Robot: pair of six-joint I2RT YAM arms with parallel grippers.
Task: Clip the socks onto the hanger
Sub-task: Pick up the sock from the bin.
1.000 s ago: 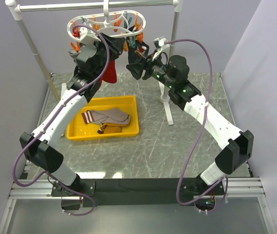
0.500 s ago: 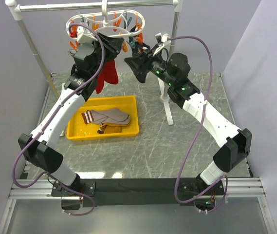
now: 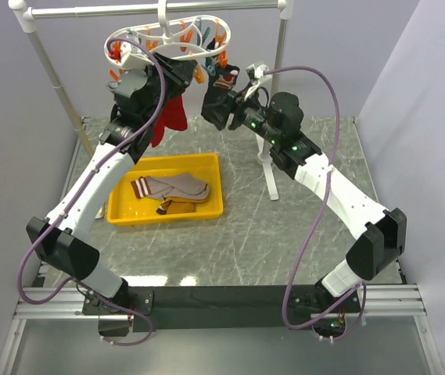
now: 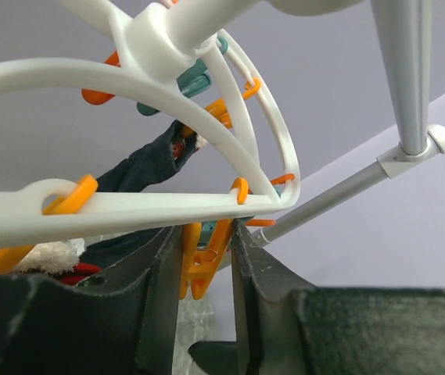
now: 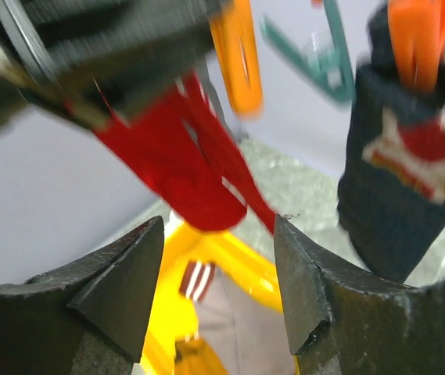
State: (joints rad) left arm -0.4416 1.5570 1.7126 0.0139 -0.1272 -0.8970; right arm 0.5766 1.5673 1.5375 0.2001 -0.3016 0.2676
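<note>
Left wrist view: L gripper (image 4: 206, 242) clenched on an orange pin (image 4: 200, 273) that dangles from the hanger (image 4: 128, 207) rim. The pin's long axis runs 12-to-6 between the fingers, one finger pressed to each side (its mouth is out of sight, so no telling if it gapes).

Top view: red sock (image 3: 172, 116) hangs at 6 o'clock below that gripper, long axis vertical. What carries it is another orange pin.

R gripper (image 5: 218, 266) is released, nothing between its fingers, and sits at 3 o'clock of the red sock, near but apart. In the R wrist view the sock lies at 11 o'clock beyond the open gap, blurred. A dark sock (image 5: 394, 187) hangs pinned at that gripper's 1 o'clock.

Grey and brown socks (image 3: 177, 186) lie in the tray (image 3: 167, 217) on the table, well below both arms.

Judgement: the coming move turns on sock top vs pin. The cuff is already up at the hanger, held by another orange pin, which sits at the sock's 12 o'clock. The L arm is tied up on the pin, so the R arm, free and just beside, looks the nearer one to feed the fabric in. The risk is a slip of the cuff before the pin bites.
</note>
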